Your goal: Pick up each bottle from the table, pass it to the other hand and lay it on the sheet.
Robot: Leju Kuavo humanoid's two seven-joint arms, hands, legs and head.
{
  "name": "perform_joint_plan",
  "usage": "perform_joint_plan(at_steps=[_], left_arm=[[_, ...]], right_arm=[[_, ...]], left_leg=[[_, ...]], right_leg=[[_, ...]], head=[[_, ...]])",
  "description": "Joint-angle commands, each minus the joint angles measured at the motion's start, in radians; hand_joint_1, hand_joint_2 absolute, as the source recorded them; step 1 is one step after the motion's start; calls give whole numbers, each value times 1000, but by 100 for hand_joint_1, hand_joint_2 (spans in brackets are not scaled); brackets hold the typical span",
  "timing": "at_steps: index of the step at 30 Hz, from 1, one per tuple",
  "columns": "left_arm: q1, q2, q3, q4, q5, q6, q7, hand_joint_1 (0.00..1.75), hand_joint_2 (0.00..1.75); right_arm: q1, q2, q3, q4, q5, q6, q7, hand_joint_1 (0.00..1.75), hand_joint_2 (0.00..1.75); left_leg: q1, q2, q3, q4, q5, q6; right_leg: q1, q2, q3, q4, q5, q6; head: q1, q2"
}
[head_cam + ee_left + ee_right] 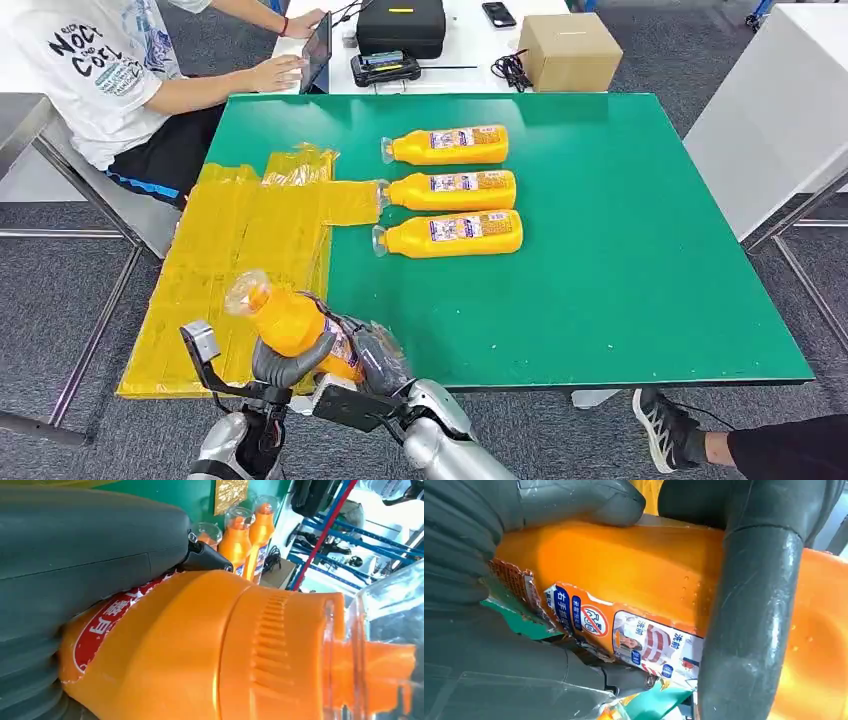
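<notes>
While mid-handover above counter (620, 250) near edge: yellow sheet (240, 270) bare; left robot hand (290, 365) and right robot hand (375, 360) both clamped on bottle (285, 320); 3 bottles (450, 190) waiting, none laid yet.

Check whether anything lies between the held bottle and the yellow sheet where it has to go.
Nothing visible does. The held bottle, gripped by both the left robot hand and the right robot hand, is already over the near part of the yellow sheet, which looks bare there.
</notes>
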State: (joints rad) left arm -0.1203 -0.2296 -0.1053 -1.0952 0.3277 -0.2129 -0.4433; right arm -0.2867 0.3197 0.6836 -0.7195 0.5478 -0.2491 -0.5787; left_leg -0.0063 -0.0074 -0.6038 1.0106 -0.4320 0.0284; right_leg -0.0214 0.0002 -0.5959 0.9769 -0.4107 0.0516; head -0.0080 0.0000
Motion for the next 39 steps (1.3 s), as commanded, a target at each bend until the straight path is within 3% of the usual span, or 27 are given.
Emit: perform_joint_plan(at_steps=[1,2,6,9,22,30,34,39], left_arm=[[-98,2,10,-42,5,10,-2,175,175],[-80,4,13,-72,3,12,3,175,175],[-73,5,14,-81,0,14,3,175,175],[-56,3,28,-113,4,28,-2,175,175],[-55,3,28,-113,4,28,-2,175,175],[-38,2,50,-144,-10,83,-16,175,175],[-83,6,54,-121,-201,301,-106,175,175],[-164,9,119,-28,-343,464,-156,175,175]], right_arm=[[90,-13,-11,-5,-14,-81,-13,0,175],[101,-24,-23,-69,-20,-81,7,0,0],[106,-33,-22,-99,-17,-69,24,0,0],[135,-40,-70,-214,-48,-111,17,0,0],[138,-40,-69,-215,-48,-111,17,0,0],[233,-69,-131,-533,-112,-151,-8,0,0],[282,-104,-84,-763,-189,-235,-119,0,0],[280,-192,33,-1033,-273,-369,-119,0,0]], left_leg=[[3,-6,2,0,-1,-2],[3,-6,2,1,-1,-2],[2,-3,1,0,-1,-1],[2,-3,1,1,-1,-2],[1,-2,2,-1,-1,-1],[2,-2,2,0,-2,-2],[1,-3,-1,0,0,-1],[2,-3,0,2,-1,-2]], right_leg=[[3,-7,5,-1,-2,-3],[3,-6,5,-1,-2,-2],[2,-3,3,-1,-1,-2],[2,-3,4,0,-2,-2],[1,-1,4,-1,-1,-2],[2,-2,5,-1,-2,-2],[1,-2,2,0,-1,-1],[2,-3,3,2,-2,-2]], head=[[0,0],[0,0],[0,0],[0,0],[0,0],[0,0],[0,0],[0,0]])
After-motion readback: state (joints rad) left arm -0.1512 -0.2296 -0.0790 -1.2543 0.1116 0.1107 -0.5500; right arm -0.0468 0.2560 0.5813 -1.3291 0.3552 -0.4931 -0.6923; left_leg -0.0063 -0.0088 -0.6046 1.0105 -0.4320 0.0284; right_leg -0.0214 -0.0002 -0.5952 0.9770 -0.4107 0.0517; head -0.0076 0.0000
